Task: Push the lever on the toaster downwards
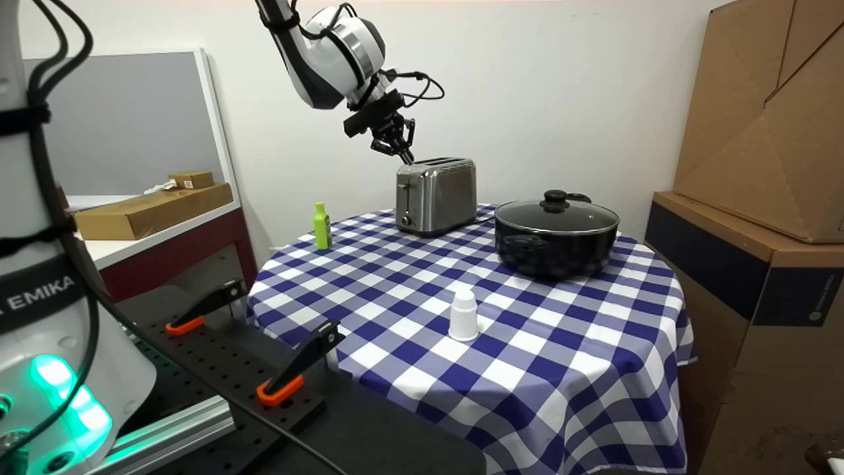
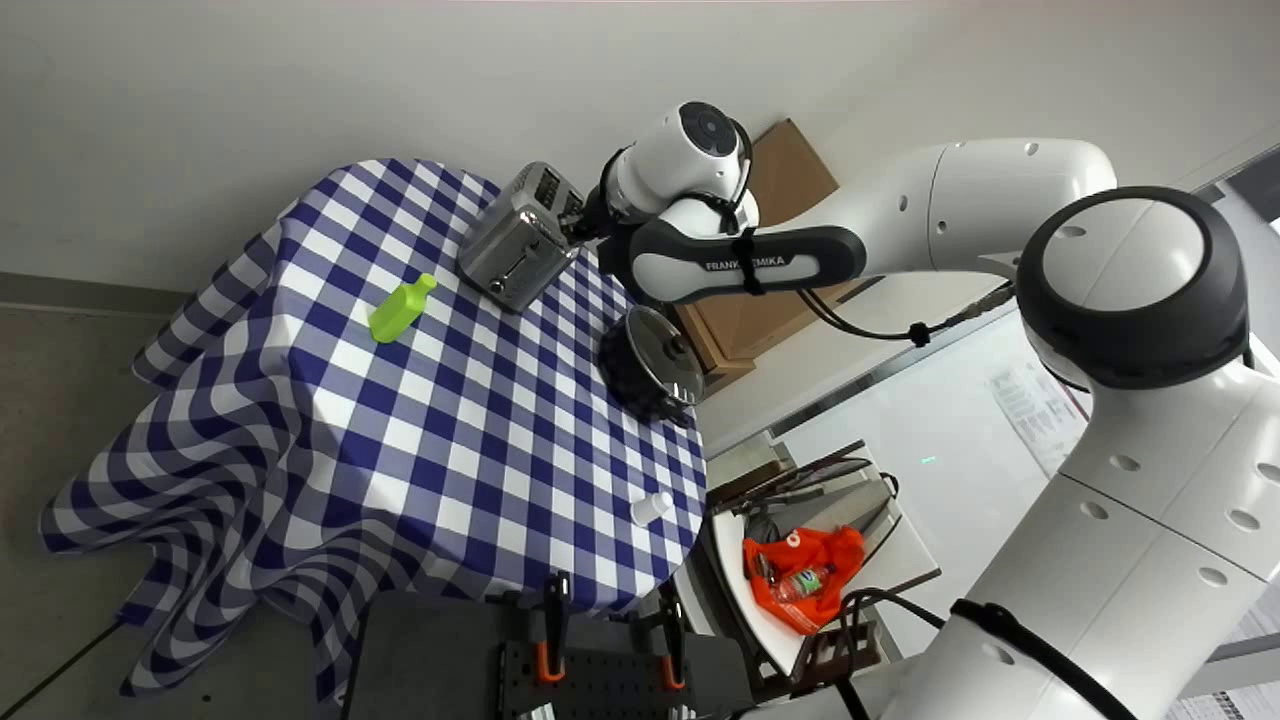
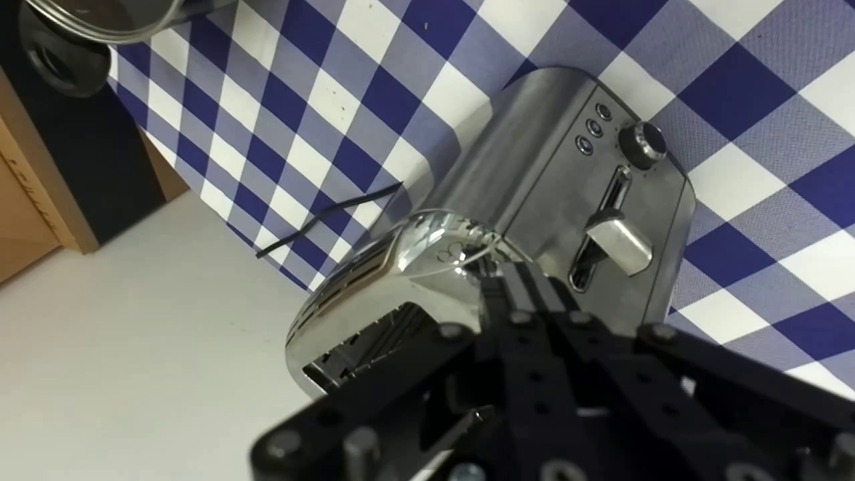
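Gripper [image 3: 526,274] near glossy-topped silver toaster [image 3: 511,187] with blocky, pale metallic lever [image 3: 621,244]

Ext. views share table [image 1: 395,290]; wrist nr. toaster [image 3: 511,180]

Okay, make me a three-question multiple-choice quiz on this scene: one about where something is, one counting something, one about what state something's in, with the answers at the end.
1. Where is the round lid?
A. On the floor
B. On the black pot
C. Against the wall

2. How many small round buttons sit beside the knob on the toaster?
A. Three
B. Five
C. One

3. What state is the gripper in?
A. Wide open
B. Closed around the knob
C. Shut, holding nothing that shows

Answers:
1: B, since both exterior views show it covering the pot.
2: A, since the wrist view shows a row of three.
3: C, since its fingers lie together in the wrist view, nothing visible between them.
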{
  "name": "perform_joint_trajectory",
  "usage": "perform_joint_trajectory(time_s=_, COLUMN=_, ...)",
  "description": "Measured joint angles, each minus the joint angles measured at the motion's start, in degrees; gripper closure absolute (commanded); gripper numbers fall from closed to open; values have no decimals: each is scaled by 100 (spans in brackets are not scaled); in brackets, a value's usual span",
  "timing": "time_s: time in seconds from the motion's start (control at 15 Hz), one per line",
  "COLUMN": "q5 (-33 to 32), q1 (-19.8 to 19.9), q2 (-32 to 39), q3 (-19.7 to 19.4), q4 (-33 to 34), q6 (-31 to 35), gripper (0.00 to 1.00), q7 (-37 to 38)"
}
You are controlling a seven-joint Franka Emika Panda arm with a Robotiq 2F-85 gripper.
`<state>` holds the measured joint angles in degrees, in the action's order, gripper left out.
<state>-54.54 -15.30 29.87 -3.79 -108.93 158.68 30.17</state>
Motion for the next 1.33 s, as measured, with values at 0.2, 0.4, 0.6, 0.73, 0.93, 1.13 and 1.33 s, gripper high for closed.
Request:
perform_joint_trajectory(time_s=0.2, q5=-25, q1=-28, q2=100, q3=0, q4=94, q6=21, gripper=100, q7=12)
perform_joint_trajectory(time_s=0.4, q5=-26, q1=-49, q2=189, q3=0, q4=202, q6=24, gripper=100, q7=12)
perform_joint_trajectory(time_s=0.6, q5=-26, q1=-51, q2=269, q3=0, q4=264, q6=24, gripper=100, q7=12)
perform_joint_trajectory(time_s=0.73, q5=-26, q1=-54, q2=335, q3=0, q4=295, q6=24, gripper=100, q7=12)
perform_joint_trajectory(time_s=0.93, q5=-26, q1=-68, q2=410, q3=5, q4=335, q6=24, gripper=100, q7=12)
perform_joint_trajectory(time_s=1.13, q5=-26, q1=-91, q2=471, q3=7, q4=384, q6=24, gripper=100, q7=12)
perform_joint_trajectory(time_s=1.33, q5=-26, q1=-110, q2=514, q3=8, q4=415, q6=24, gripper=100, q7=12)
